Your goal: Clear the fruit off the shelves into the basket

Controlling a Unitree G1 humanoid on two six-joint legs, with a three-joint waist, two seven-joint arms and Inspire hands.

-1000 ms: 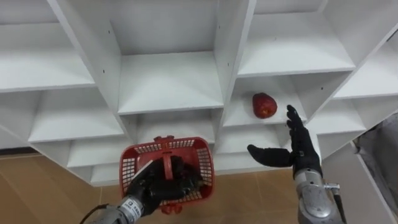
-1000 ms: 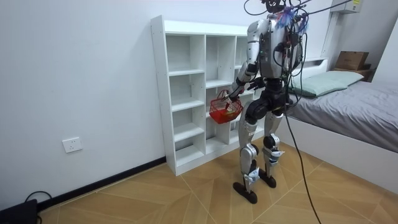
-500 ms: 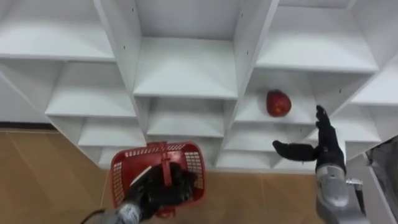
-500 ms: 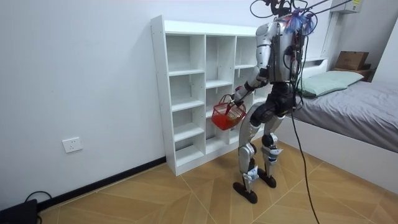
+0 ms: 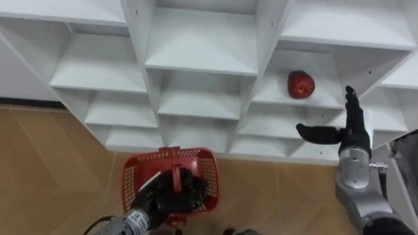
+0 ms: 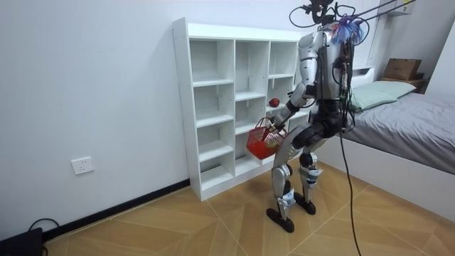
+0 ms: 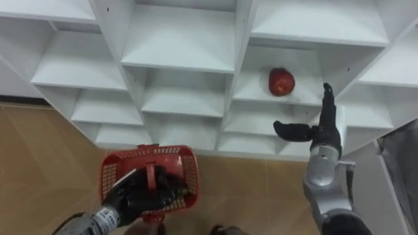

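— Left eye view, first entry?
— Apple [image 5: 301, 84]: red, round, on a shelf in the right column of the closet [image 5: 199, 59]. Right hand [image 5: 354, 134]: fingers straight, thumb spread, empty. The apple lies up and to the left of it, near but apart.
— Second entry?
— Basket [image 5: 130, 173]: red, low before the bottom shelves. Left hand [image 5: 171, 194]: curled round its handle.
— Room view?
— Robot leans at the closet, knees bent; the apple sits above the basket.
— Right eye view?
— Same layout. The right hand is nearer, so the reach probably falls to it.
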